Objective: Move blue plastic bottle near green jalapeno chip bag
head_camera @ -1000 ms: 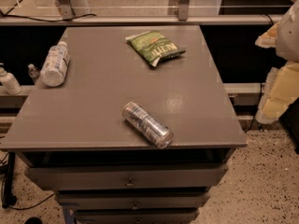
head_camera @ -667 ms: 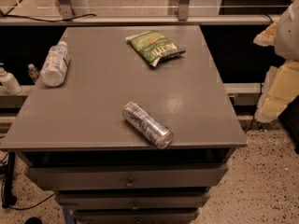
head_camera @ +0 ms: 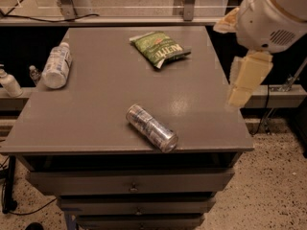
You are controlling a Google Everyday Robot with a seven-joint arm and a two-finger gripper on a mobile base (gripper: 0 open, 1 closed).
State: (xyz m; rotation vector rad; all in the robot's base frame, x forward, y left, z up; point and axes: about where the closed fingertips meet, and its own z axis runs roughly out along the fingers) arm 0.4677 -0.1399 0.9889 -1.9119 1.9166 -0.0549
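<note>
On the left edge of the grey worktop (head_camera: 110, 95), seen from the one camera, the blue plastic bottle (head_camera: 56, 66) lies on its side with its white cap pointing toward the back, well apart from the green chip bag (head_camera: 160, 48), which lies flat near the back edge, toward the right. A silver can (head_camera: 152, 127) lies on its side near the front edge, between neither of them and touching nothing. From where things lie, I'd say the job has not really begun: the bottle has yet to be reached, gripped and carried across to the bag, so every step is left to do. The claw (head_camera: 244, 80) hangs off the right side of the worktop, beyond its edge and below the arm's round white housing (head_camera: 273, 13), far from the bottle and nearer the bag than anything else. It holds nothing and touches nothing that I can make out; whether it is released or clenched I cannot tell from this angle.
</note>
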